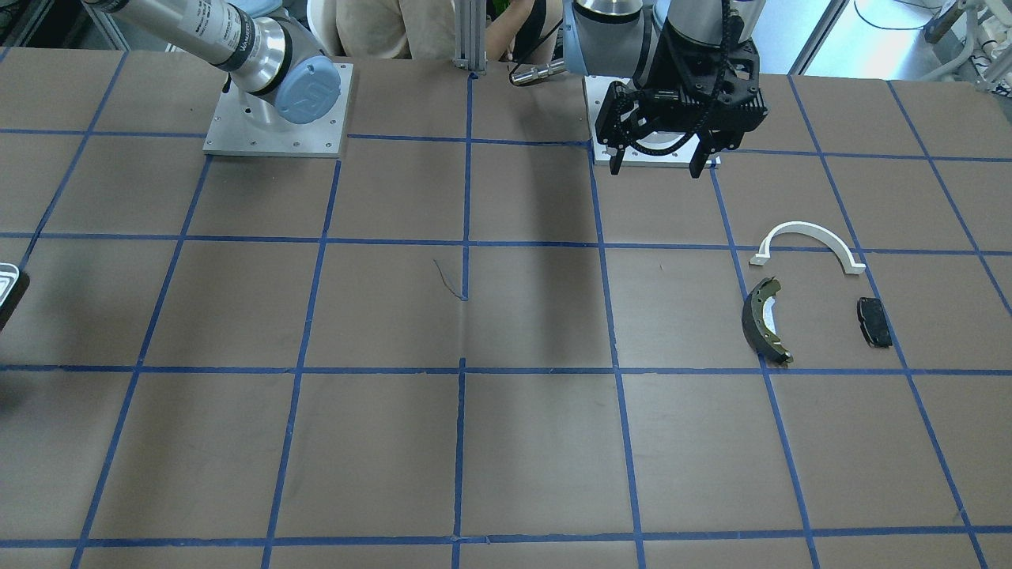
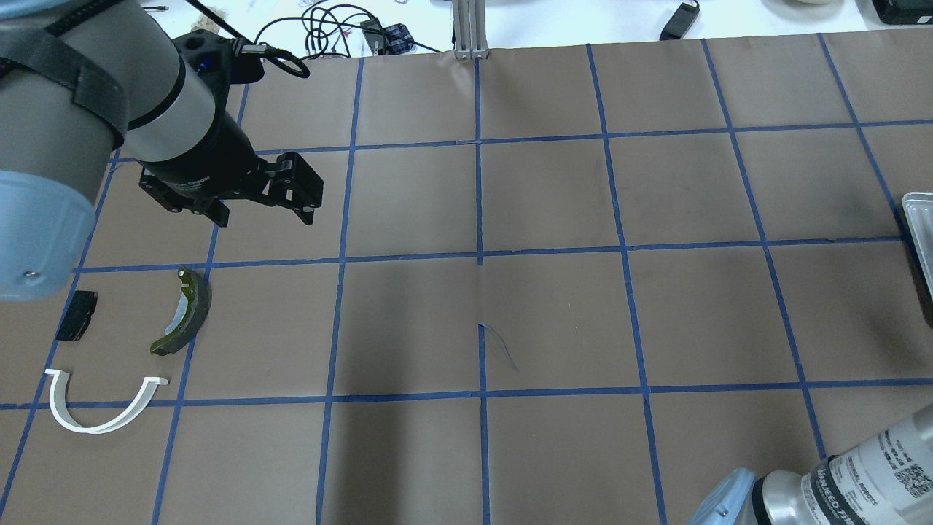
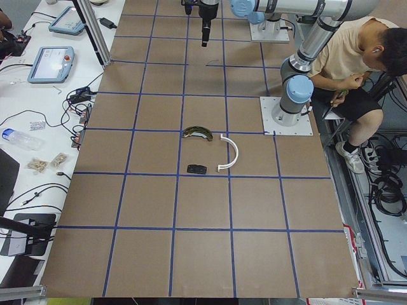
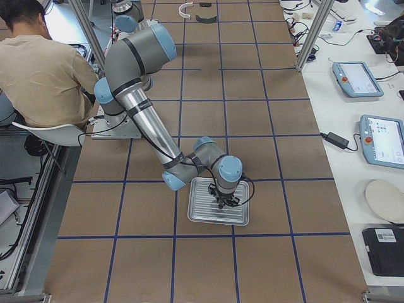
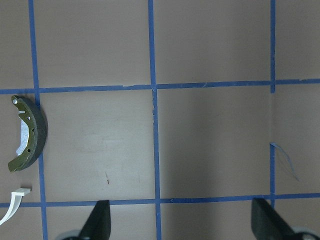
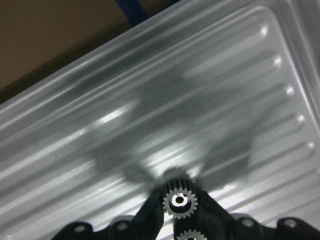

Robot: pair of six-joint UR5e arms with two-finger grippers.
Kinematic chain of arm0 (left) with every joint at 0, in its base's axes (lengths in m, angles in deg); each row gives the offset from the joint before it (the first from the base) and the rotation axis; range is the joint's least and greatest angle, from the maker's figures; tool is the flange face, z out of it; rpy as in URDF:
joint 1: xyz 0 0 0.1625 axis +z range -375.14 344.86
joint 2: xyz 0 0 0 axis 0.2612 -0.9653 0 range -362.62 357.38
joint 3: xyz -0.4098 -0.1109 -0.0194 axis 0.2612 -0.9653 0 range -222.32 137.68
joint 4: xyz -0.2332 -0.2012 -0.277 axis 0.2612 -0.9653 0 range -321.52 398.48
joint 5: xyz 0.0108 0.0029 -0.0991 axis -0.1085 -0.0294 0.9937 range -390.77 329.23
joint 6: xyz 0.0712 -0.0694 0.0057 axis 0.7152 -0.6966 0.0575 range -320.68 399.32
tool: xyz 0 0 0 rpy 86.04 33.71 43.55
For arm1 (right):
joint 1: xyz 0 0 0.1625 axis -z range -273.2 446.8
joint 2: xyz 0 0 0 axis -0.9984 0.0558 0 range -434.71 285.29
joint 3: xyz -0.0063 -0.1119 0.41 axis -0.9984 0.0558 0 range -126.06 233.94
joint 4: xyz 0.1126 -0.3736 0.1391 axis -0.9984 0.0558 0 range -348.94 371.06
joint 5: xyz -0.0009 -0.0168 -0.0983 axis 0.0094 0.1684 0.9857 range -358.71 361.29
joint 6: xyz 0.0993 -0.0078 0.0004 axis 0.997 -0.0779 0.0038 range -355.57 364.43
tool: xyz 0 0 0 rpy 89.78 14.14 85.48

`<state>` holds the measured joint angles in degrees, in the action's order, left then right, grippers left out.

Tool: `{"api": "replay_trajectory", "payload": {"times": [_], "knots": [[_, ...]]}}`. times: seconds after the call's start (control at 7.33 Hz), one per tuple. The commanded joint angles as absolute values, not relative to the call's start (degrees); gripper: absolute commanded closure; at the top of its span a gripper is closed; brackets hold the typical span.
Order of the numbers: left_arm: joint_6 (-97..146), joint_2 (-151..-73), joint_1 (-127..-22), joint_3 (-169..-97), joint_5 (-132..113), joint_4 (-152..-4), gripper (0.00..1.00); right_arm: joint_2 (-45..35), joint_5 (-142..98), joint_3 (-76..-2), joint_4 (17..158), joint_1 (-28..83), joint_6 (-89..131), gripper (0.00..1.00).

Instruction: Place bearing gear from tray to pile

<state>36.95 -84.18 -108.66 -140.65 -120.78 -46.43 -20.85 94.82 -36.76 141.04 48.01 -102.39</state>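
Right wrist-mounted view: right gripper [image 6: 180,209] pinches the bearing gear [image 6: 180,201] over the tray [image 6: 85,150].

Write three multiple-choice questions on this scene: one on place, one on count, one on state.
1. Where is the bearing gear?
A in the operator's hand
B held by the right gripper, over the tray
C on the floor
2. How many parts lie loose on the table?
A one
B three
C six
3. The left gripper is:
A open and empty
B shut on a part
C out of view
Answers: 1 B, the right wrist view shows it pinched; 2 B, white arch, brake shoe, brake pad; 3 A, its fingers stand apart.
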Motion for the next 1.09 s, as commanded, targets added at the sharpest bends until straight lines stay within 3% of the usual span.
{"api": "replay_trajectory", "payload": {"times": [0.0,0.41,0.95], "knots": [[36.9,-84.2,-108.7,-140.7,-120.8,-46.4,0.00,-18.9,94.9,-36.5,139.7,46.0,-91.9,1.00],[36.9,-84.2,-108.7,-140.7,-120.8,-46.4,0.00,-9.8,91.4,-36.8,129.6,38.1,-77.5,1.00],[36.9,-84.2,-108.7,-140.7,-120.7,-46.4,0.00,-0.3,91.0,-45.5,127.0,12.7,-35.5,1.00]]}}
